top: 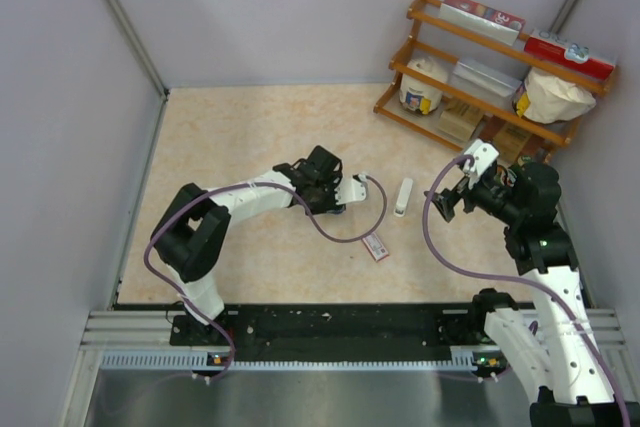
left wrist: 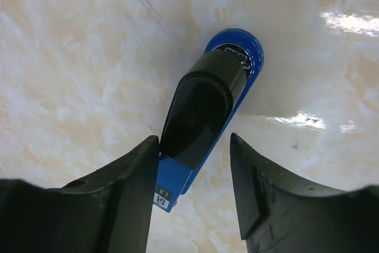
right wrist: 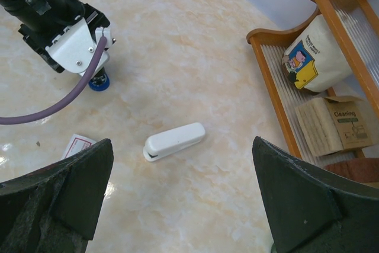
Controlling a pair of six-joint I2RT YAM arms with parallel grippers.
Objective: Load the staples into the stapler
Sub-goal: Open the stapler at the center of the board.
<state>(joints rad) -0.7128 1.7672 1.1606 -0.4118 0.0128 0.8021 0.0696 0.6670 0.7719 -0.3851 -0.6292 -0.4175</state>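
Observation:
The blue stapler (left wrist: 204, 108) with its black top lies on the table, and a bit of blue shows under the left wrist in the right wrist view (right wrist: 99, 82). My left gripper (left wrist: 192, 146) is open and straddles its rear end. The left finger (left wrist: 133, 188) touches its side and the right finger (left wrist: 260, 188) stands apart from it. In the top view the left gripper (top: 333, 199) covers the stapler. The red-and-white staple box (top: 376, 246) lies nearer the front, and its corner also shows in the right wrist view (right wrist: 77, 144). No loose staple strips show. My right gripper (right wrist: 180, 143) is wide open and empty above the table.
A white stapler (top: 403, 196) lies between the two grippers and shows in the right wrist view (right wrist: 174, 141). A wooden shelf rack (top: 490, 77) with bags and boxes stands at the back right. The left arm's purple cable (top: 370, 217) loops over the table.

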